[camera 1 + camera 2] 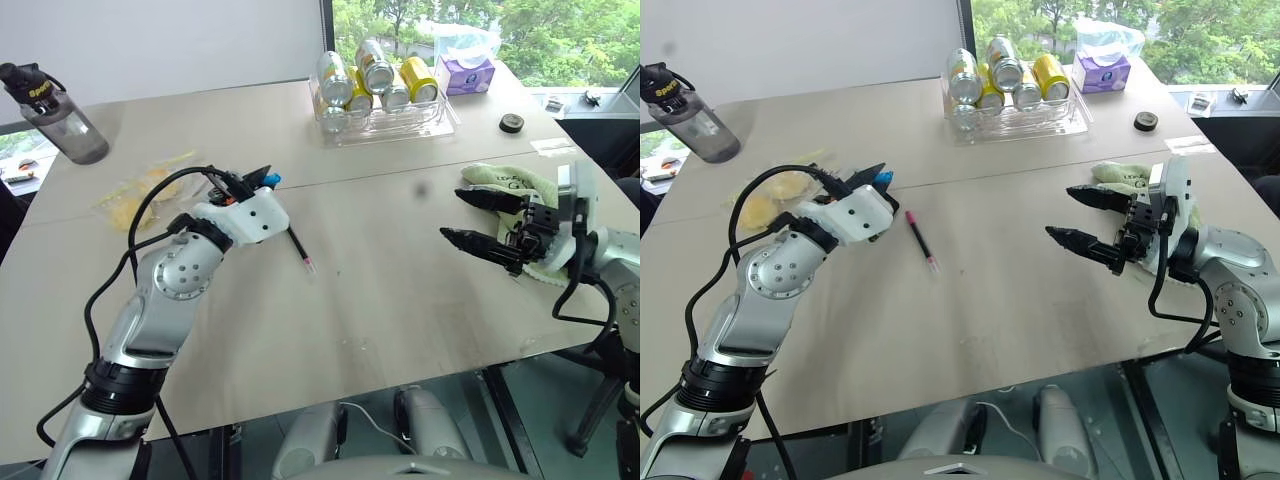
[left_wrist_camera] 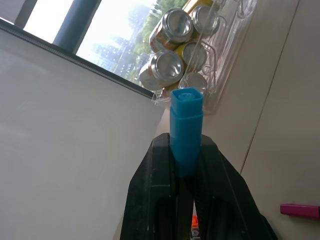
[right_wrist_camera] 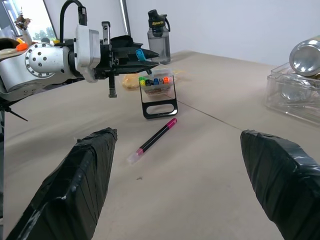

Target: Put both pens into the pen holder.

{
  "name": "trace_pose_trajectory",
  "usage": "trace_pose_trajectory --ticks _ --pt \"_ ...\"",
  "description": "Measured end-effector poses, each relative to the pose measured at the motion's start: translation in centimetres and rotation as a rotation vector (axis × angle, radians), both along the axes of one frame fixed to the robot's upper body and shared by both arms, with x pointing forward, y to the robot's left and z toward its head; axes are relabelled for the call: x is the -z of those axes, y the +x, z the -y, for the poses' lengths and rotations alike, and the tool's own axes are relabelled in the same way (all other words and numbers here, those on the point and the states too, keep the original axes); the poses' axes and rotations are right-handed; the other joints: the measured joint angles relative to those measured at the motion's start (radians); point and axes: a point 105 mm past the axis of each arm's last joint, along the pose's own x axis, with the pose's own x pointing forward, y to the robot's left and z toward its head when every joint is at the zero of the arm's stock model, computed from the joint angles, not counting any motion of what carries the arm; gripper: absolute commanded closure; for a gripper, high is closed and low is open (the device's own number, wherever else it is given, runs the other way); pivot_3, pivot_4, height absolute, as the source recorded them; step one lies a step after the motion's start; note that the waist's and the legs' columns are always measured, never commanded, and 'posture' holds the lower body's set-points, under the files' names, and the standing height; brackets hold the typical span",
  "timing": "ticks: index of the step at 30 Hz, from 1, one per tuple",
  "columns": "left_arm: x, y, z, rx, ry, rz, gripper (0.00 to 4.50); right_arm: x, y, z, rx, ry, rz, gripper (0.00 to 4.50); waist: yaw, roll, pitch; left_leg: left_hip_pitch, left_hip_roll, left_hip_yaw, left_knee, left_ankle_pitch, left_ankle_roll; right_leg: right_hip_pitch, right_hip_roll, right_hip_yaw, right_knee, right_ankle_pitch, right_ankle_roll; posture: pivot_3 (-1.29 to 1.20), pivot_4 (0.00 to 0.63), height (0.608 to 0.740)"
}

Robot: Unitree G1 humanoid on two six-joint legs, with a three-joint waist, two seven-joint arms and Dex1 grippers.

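Daylight from windows falls on our beige table (image 1: 400, 290); left gripper (image 2: 186, 165) clamps the blue pen (image 2: 186, 127), right gripper (image 1: 478, 220) gapes, pink pen (image 1: 920, 241) lying between.

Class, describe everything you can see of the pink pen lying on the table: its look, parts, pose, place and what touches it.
The pink pen is a slim marker with a dark barrel, a magenta end and a pale, clear-looking cap at the other end. It lies flat and slanted on the bare tan table, with its magenta end towards the black pen holder. Neither gripper touches it; only the tabletop does.
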Motion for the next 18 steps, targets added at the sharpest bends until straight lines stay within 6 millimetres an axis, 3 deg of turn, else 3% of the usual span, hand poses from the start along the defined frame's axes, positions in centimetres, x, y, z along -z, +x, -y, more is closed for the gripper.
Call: trace_pose_trajectory --ticks 11,18 --pt "1.1 0.9 -2.2 -0.064 -0.033 -0.042 4.50 0.0 0.0 0.0 0.006 -0.002 0.008 0.30 0.000 0.000 0.000 0.000 0.000 0.000 0.000 0.000 0.000 0.000 0.000 0.000 0.000 0.000 0.000 0.00 0.150 0.739" --pt "1.2 1.3 -2.4 -0.050 -0.022 -0.034 1.39 0.0 0.1 0.0 0.006 -0.003 0.009 0.25 0.000 0.000 0.000 0.000 0.000 0.000 0.000 0.000 0.000 0.000 0.000 0.000 0.000 0.000 0.000 0.00 0.150 0.739"
